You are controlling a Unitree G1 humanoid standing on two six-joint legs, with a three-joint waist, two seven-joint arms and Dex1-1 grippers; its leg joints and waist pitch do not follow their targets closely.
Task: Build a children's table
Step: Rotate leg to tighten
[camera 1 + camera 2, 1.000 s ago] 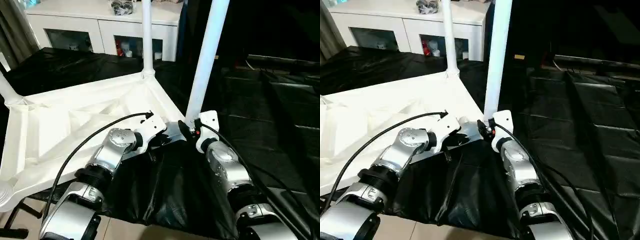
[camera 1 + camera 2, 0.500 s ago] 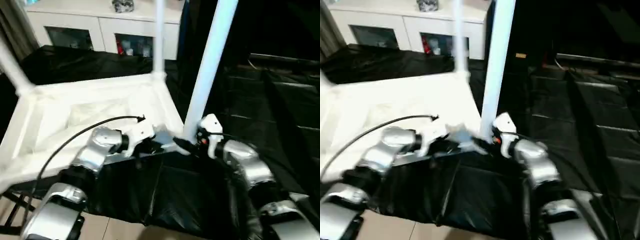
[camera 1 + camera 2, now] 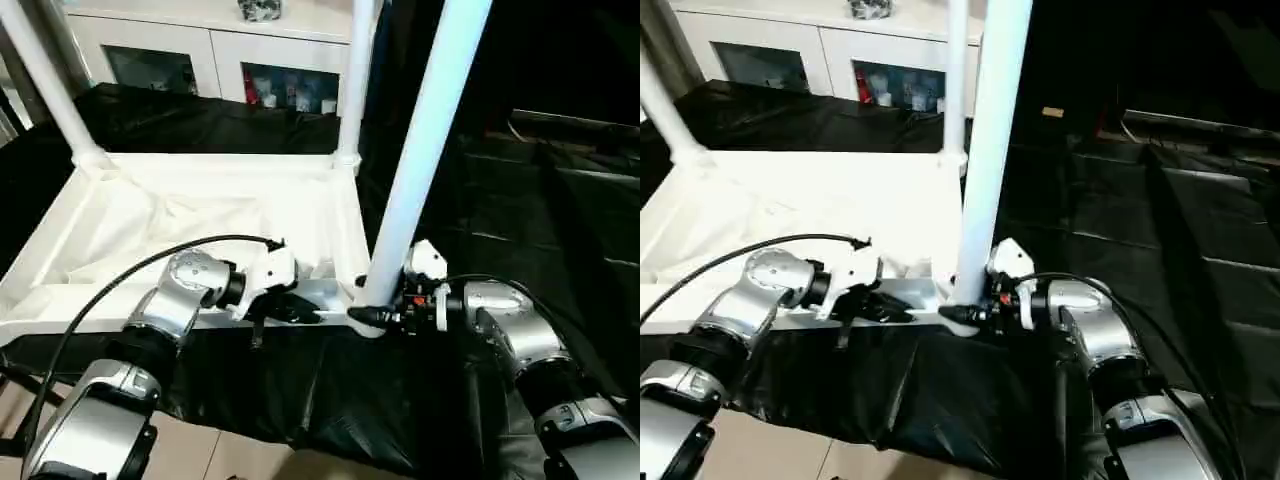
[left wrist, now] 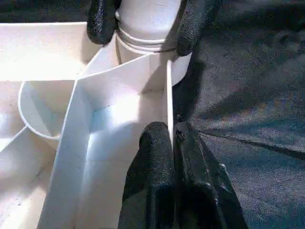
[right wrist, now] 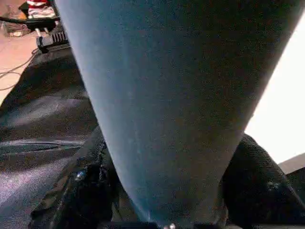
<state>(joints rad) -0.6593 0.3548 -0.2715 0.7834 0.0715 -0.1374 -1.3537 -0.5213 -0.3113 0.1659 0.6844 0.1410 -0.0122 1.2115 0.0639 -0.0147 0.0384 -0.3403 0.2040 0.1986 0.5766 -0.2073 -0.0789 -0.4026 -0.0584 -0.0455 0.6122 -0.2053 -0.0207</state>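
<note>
Right hand point(image 3: 372, 318) clamps the base of the near leg point(image 3: 420, 150) at its corner socket, while the left hand point(image 4: 171, 138) pinches the upturned children's table point(image 3: 200, 215) rim just beside it. Side force from either grip could tilt this leg or unseat it; 2 further legs stand beyond.

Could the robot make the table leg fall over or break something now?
Maybe. The right gripper clamps the tall leg only at its base, so the long top could lean and strain the corner socket. The left gripper pinches just the thin rim of the upside-down tabletop, which might slip free and let the top shift on the black sheet.
</note>
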